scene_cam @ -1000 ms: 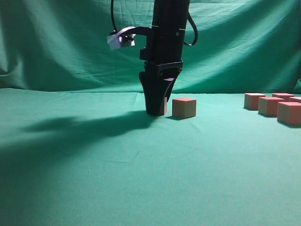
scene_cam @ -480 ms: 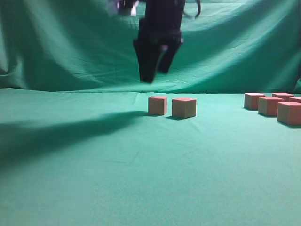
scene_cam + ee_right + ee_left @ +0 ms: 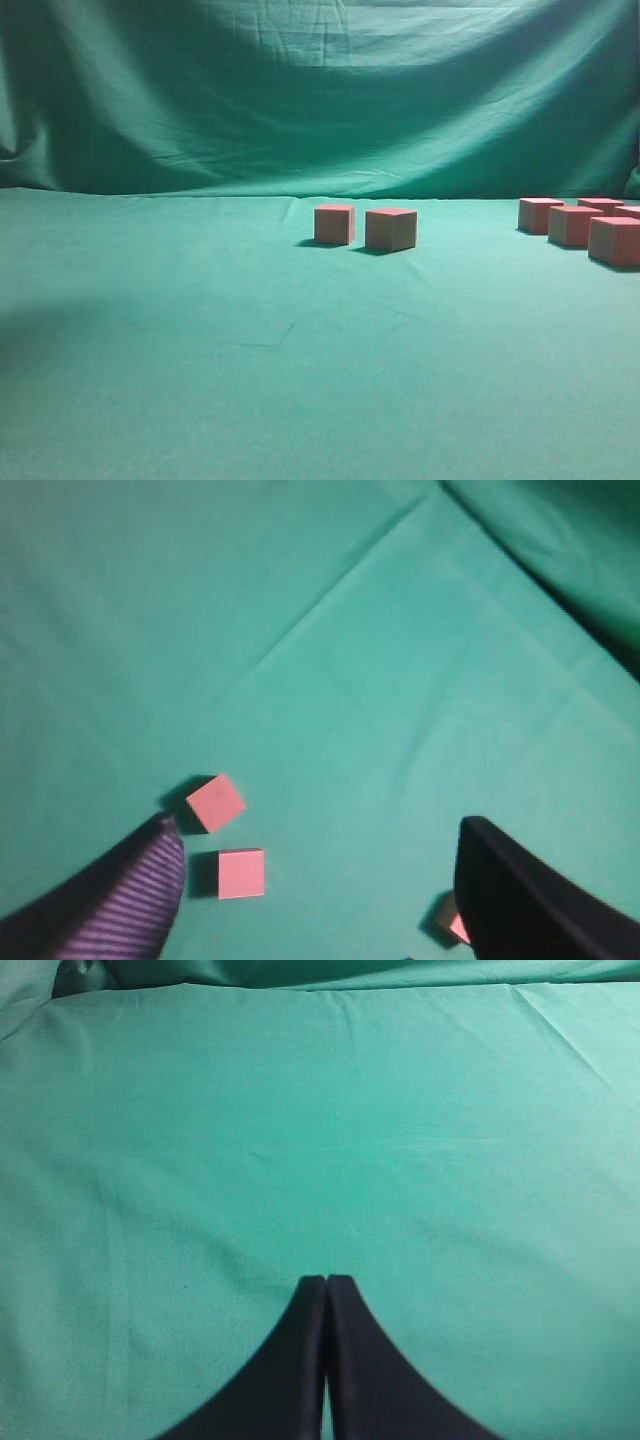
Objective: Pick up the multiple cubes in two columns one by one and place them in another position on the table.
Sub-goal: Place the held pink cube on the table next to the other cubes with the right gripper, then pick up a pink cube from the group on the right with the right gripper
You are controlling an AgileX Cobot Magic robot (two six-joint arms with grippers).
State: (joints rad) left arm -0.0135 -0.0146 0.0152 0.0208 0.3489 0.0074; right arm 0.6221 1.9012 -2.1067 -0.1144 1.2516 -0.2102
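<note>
Cubes paired mid-table, just apart; more clustered far right, partly cut off. Left gripper pinched shut over bare cloth. Right gripper spread wide, high above the pair, empty.

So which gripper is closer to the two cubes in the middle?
Right. The right gripper hangs open above the two cubes, while the left gripper, shut, faces only bare table.

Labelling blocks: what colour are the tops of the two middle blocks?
Pinkish-red tops, clearest in the right wrist view.
</note>
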